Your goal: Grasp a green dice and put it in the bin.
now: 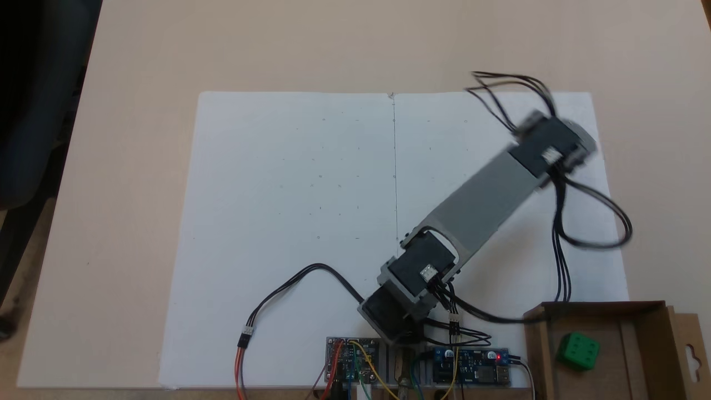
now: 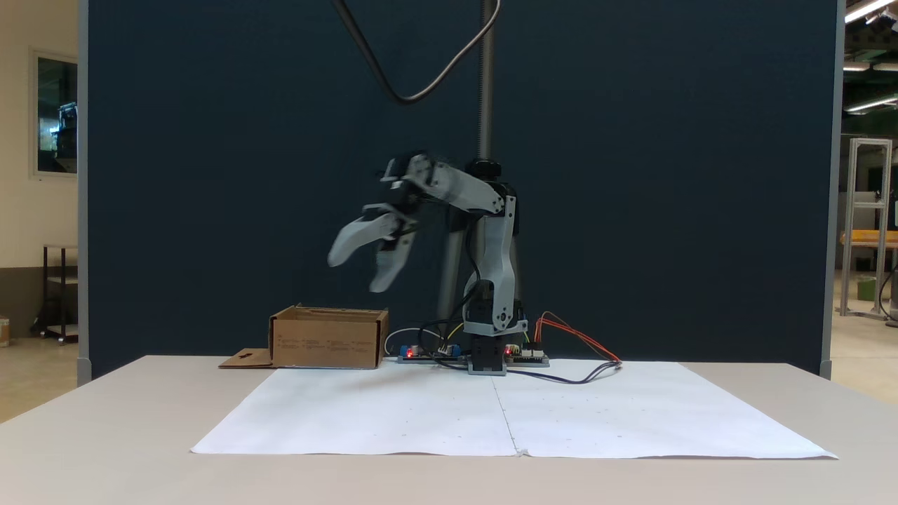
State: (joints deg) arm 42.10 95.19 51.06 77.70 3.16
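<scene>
The green dice (image 1: pixel 578 351) lies inside the bin (image 1: pixel 650 333), a brown cardboard box at the lower right of a fixed view. The same bin (image 2: pixel 328 339) stands at the left of the arm's base, its walls hiding the dice there. My gripper (image 2: pixel 359 271) hangs high in the air, above and a little right of the bin, blurred by motion. Its two pale fingers (image 2: pixel 354 239) are spread apart with nothing between them. From above, the raised arm (image 1: pixel 489 194) covers the fingers.
White paper sheets (image 1: pixel 289 222) cover the middle of the beige table (image 1: pixel 139 66). Circuit boards (image 1: pixel 472 366) and loose cables (image 1: pixel 594 222) sit around the arm's base. The bin's flat flap (image 2: pixel 247 358) lies on the table beside it. A dark partition (image 2: pixel 210 175) stands behind.
</scene>
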